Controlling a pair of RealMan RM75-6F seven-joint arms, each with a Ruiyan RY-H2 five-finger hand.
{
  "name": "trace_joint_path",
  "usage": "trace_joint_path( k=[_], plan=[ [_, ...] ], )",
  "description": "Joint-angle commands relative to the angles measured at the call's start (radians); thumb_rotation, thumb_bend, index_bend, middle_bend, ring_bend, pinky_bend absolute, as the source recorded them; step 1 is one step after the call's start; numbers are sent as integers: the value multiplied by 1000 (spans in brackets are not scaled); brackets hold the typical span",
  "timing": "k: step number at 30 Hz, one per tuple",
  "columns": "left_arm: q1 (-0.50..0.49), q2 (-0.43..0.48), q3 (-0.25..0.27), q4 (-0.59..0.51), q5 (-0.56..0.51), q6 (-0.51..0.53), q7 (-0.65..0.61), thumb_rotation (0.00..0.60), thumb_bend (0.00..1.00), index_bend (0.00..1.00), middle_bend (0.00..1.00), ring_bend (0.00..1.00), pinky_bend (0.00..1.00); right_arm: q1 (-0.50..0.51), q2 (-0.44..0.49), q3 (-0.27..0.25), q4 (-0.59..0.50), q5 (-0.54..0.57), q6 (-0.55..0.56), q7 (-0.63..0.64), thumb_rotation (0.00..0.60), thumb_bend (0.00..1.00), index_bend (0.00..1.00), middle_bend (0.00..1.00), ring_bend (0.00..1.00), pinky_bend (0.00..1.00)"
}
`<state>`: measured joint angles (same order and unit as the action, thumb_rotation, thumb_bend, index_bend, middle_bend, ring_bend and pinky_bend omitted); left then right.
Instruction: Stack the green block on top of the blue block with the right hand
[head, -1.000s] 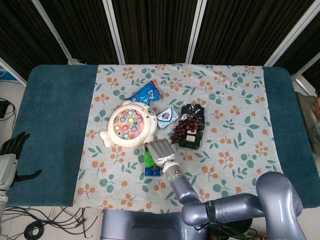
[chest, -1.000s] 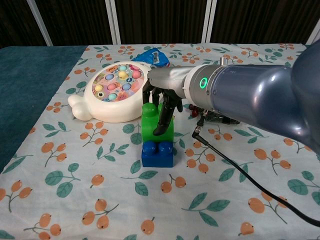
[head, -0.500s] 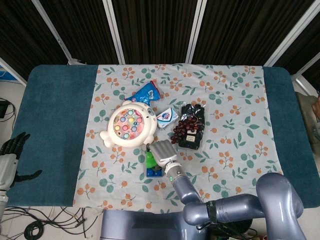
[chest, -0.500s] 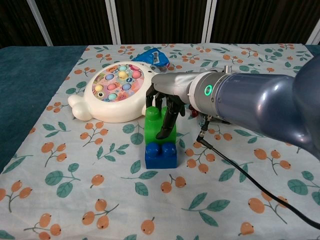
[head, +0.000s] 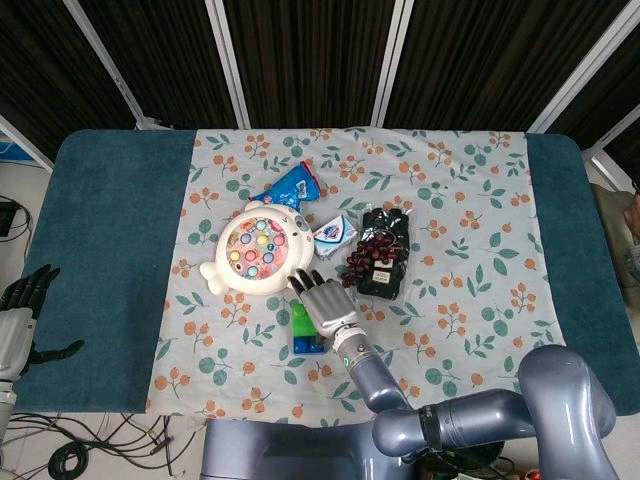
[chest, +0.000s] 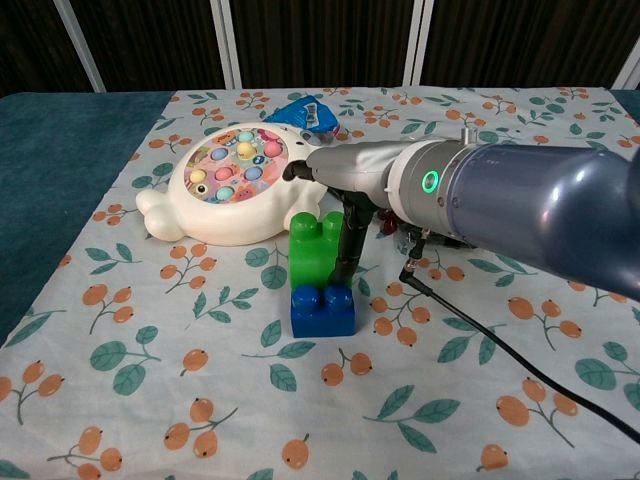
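The green block (chest: 314, 252) stands on the blue block (chest: 322, 309), set toward its rear left, near the fishing toy (chest: 226, 182). The right robot hand (chest: 345, 190) hovers over it with fingers spread, one finger (chest: 351, 250) beside the block – probably releasing. The left robot hand (head: 20, 310) rests open at the table (head: 100, 250) edge – idle, I judge.

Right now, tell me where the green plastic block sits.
In the chest view the green plastic block stands on the blue plastic block, just in front of the white fishing-game toy, with the right hand beside it.
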<state>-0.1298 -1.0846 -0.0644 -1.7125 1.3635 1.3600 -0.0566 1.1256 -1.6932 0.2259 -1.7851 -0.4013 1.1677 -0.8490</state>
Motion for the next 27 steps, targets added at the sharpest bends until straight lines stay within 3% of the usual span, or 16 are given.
trace_joint_path(
  k=[1,11,18,23,27],
  plan=[
    [0,-1,1,0,2,2,3,600,0,0,0,0,0,-8,11,-8,-17,-23,18,1,600,97,0,0,0,235],
    [3,-5,2,8,5,10,16,600,0,0,0,0,0,-93,124,-59,-144,-144,114,41,600,93,0,0,0,234],
    [4,-15,5,18,19,23,43,600,0,0,0,0,0,-292,314,-209,-237,-406,243,209,600,85,0,0,0,219],
    [5,-27,7,27,24,32,70,600,0,0,0,0,0,-465,422,-355,-178,-636,342,376,600,60,0,0,0,192],
    [7,-36,9,39,32,43,90,600,0,0,0,0,0,-570,466,-409,-105,-736,399,477,600,47,0,0,0,190]
  ],
)
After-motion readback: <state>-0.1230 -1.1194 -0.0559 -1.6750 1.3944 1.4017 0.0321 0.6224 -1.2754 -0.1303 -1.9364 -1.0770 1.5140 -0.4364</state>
